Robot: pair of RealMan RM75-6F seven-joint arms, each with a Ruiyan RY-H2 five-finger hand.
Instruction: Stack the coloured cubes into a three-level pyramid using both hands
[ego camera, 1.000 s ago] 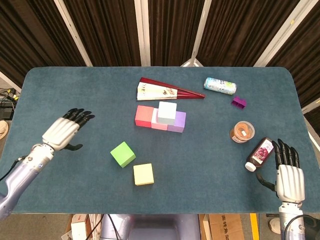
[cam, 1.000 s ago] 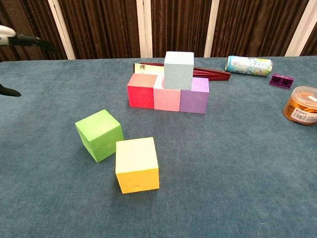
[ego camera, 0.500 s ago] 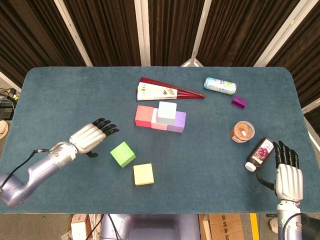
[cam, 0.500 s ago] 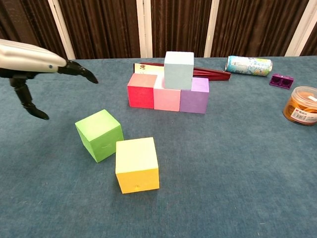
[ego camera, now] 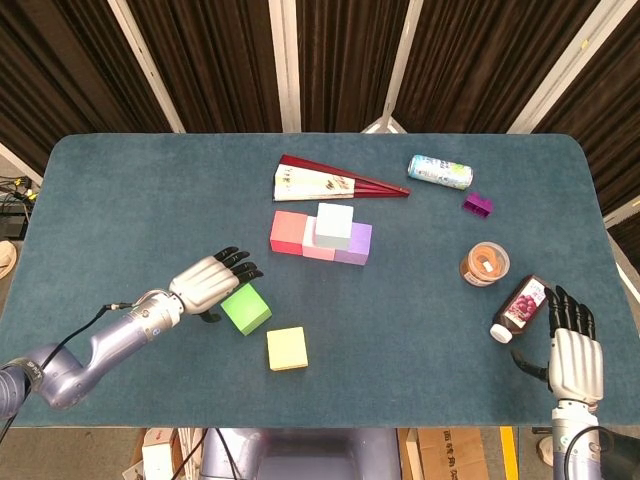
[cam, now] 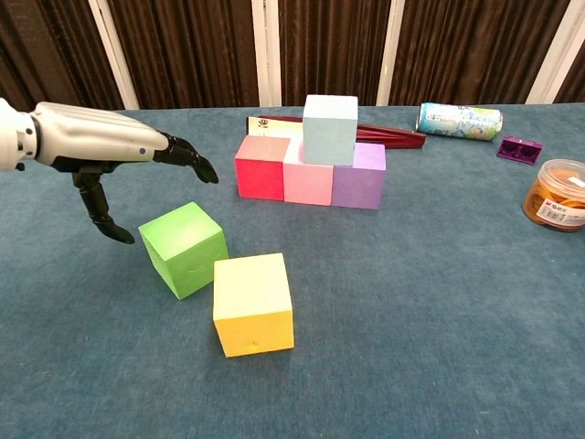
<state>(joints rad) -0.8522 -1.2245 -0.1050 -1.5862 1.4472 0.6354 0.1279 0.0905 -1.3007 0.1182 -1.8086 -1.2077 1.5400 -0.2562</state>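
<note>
Since the earlier frames the left hand [ego camera: 208,282] has travelled right and inward across the table [ego camera: 130,190]; it is now over the green cube [ego camera: 246,308], fingers spread, thumb hanging at the cube's left edge, holding nothing. The right hand [ego camera: 573,352] has drawn slightly back and to the left, flat, fingers apart, empty.

Green cube: matte, sharp-edged, turned at an angle. Yellow cube [ego camera: 287,348]: matte, pale top, deeper yellow side, just beside the green cube's near corner.

Base row mid-table: red cube [ego camera: 288,232], pink cube [cam: 307,179], purple cube [ego camera: 358,243], sides touching. Pale blue cube [ego camera: 334,224] rests on top, over the pink and purple join.

Table surface: dark teal, felt-like nap.

Other items: folded fan [ego camera: 330,182] with dark red ribs behind the row; printed cylindrical can [ego camera: 440,171] lying on its side; small purple block [ego camera: 478,204]; round clear tub [ego camera: 485,264] with orange contents; brown bottle [ego camera: 521,308], white cap, lying beside the right hand.
</note>
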